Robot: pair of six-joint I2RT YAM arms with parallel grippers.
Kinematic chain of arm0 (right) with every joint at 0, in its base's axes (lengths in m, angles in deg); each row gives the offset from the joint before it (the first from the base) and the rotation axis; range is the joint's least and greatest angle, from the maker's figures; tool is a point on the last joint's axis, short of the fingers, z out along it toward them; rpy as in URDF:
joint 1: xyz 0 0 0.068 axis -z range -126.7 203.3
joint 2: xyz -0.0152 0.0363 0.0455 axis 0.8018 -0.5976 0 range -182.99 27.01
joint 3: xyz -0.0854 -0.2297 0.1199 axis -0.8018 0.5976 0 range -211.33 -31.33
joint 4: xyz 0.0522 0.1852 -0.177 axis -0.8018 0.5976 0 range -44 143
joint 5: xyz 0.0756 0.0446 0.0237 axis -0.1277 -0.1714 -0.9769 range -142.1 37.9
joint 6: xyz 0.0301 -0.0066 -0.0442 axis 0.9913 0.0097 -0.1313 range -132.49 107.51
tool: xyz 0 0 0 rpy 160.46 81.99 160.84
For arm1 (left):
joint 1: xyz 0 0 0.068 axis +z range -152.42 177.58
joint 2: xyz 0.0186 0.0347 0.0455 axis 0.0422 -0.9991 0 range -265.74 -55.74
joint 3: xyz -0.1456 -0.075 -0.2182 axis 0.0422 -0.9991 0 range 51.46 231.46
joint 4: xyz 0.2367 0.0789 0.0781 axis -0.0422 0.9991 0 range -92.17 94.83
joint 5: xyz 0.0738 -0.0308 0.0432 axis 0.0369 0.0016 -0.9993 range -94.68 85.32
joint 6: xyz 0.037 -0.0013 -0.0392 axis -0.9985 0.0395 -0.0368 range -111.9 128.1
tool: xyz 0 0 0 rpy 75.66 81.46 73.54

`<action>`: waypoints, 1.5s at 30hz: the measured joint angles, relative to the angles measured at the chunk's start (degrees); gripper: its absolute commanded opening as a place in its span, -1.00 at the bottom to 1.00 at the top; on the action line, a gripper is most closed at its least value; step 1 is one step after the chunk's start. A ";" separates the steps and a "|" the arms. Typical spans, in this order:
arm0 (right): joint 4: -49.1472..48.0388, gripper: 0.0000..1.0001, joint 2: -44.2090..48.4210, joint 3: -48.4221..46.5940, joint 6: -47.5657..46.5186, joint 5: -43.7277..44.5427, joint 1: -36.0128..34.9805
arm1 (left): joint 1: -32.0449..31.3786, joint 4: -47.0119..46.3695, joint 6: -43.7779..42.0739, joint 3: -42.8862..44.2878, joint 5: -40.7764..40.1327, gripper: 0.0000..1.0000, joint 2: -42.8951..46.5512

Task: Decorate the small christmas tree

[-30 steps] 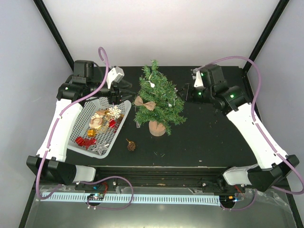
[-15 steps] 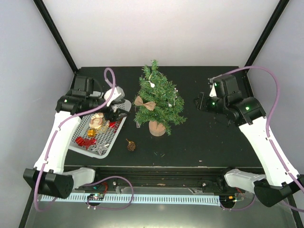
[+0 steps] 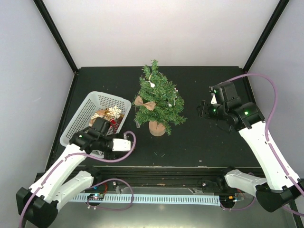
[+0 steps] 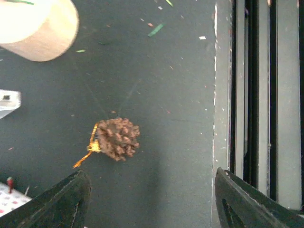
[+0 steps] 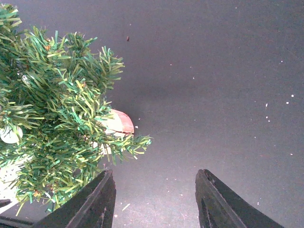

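I see a black table (image 3: 204,142) enclosed by plain white walls (image 3: 161,33), evenly lit, with black frame posts (image 3: 54,33) at both back corners.

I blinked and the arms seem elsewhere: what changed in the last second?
The left gripper pulled back from the far end of the basket toward the near edge and hangs open over the pine cone. The right gripper drew away from the small christmas tree, open. Nothing was grasped. Tree, basket and pine cone stayed put.
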 measured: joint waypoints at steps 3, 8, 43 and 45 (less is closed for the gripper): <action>-0.11 -0.05 0.00 0.48 0.04 -0.59 0.02 | -4.87 -3.41 -0.02 -3.34 -4.02 0.41 -0.15; -0.52 -0.05 0.00 1.29 0.35 -1.73 0.22 | -7.19 -9.75 -0.98 -5.35 -8.13 0.30 -4.13; -1.33 -0.05 0.96 2.71 0.48 -2.73 0.26 | -3.58 -20.44 -20.81 -4.61 -18.62 -0.11 -21.99; -1.33 -0.05 0.96 2.71 0.48 -2.73 0.26 | -3.58 -20.74 -21.11 -4.59 -18.73 -0.11 -23.02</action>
